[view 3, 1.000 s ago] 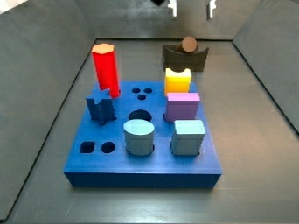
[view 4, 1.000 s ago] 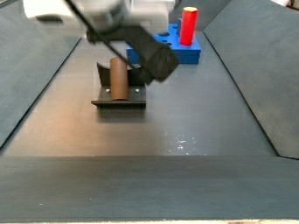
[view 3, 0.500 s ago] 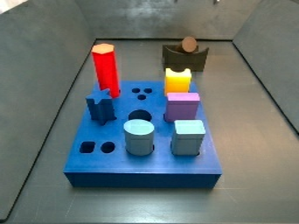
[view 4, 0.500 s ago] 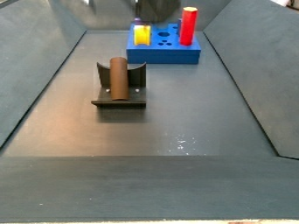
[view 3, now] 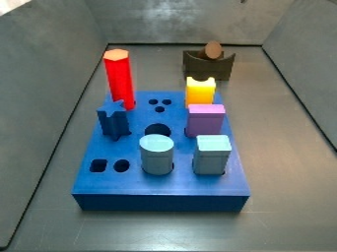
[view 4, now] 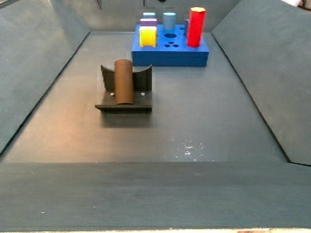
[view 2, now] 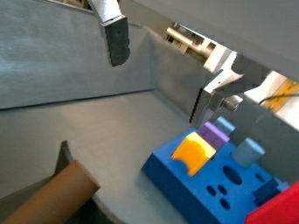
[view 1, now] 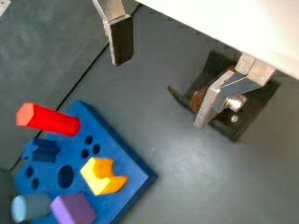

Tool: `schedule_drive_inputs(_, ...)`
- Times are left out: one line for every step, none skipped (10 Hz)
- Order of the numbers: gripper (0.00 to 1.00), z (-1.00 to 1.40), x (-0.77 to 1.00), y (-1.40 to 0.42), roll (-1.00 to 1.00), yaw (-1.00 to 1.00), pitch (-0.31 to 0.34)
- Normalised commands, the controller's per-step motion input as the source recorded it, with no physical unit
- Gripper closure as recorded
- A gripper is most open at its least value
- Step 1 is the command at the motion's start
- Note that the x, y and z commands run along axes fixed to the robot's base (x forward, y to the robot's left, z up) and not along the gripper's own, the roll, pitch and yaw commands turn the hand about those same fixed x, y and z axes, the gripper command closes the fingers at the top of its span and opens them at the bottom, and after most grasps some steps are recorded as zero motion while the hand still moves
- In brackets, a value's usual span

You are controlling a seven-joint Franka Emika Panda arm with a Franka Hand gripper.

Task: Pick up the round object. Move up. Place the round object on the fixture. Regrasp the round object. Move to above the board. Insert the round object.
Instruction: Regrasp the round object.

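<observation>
The round object [view 4: 122,80], a brown cylinder, lies in the notch of the dark fixture [view 4: 125,106], apart from the gripper. In a side view the round object [view 3: 212,48] and fixture [view 3: 208,68] stand behind the blue board [view 3: 158,193]. My gripper [view 1: 172,68] shows only in the wrist views, open and high above the floor with nothing between its fingers. In a wrist view the round object [view 1: 198,96] and fixture [view 1: 260,109] sit beneath one finger. The other wrist camera has the gripper [view 2: 165,66] above the round object [view 2: 52,197] and board [view 2: 187,179].
The board [view 4: 170,60] carries a tall red hexagonal peg [view 3: 118,79], a yellow arch block [view 3: 200,91], a purple block [view 3: 204,119], a light-blue cylinder [view 3: 157,154] and others. Grey sloping walls [view 3: 53,98] enclose the floor.
The gripper was beside the fixture a second ago and has risen out of both side views. The round object stays in the fixture.
</observation>
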Motion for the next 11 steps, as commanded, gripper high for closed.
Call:
schedule_drive_inputs(0.00, 0.01, -0.02, -0.03, 1.00, 0.00, 0.042)
schedule_drive_inputs(0.00, 0.02, -0.03, -0.03, 1.00, 0.00, 0.039)
schedule_drive_inputs(0.00, 0.02, -0.03, -0.02, 1.00, 0.00, 0.036)
schedule_drive_inputs(0.00, 0.01, -0.03, -0.03, 1.00, 0.00, 0.031)
schedule_drive_inputs(0.00, 0.01, -0.03, -0.03, 1.00, 0.00, 0.027)
schedule_drive_inputs(0.00, 0.01, -0.03, -0.03, 1.00, 0.00, 0.023)
schedule_drive_inputs(0.00, 0.01, -0.03, -0.02, 1.00, 0.00, 0.020)
schedule_drive_inputs(0.00, 0.01, -0.02, -0.02, 1.00, 0.00, 0.015)
schedule_drive_inputs(0.00, 0.01, -0.02, -0.02, 1.00, 0.01, 0.011)
schedule_drive_inputs(0.00, 0.01, -0.02, -0.03, 1.00, 0.01, 0.008)
schedule_drive_inputs(0.00, 0.01, -0.02, -0.02, 1.00, 0.01, 0.004)
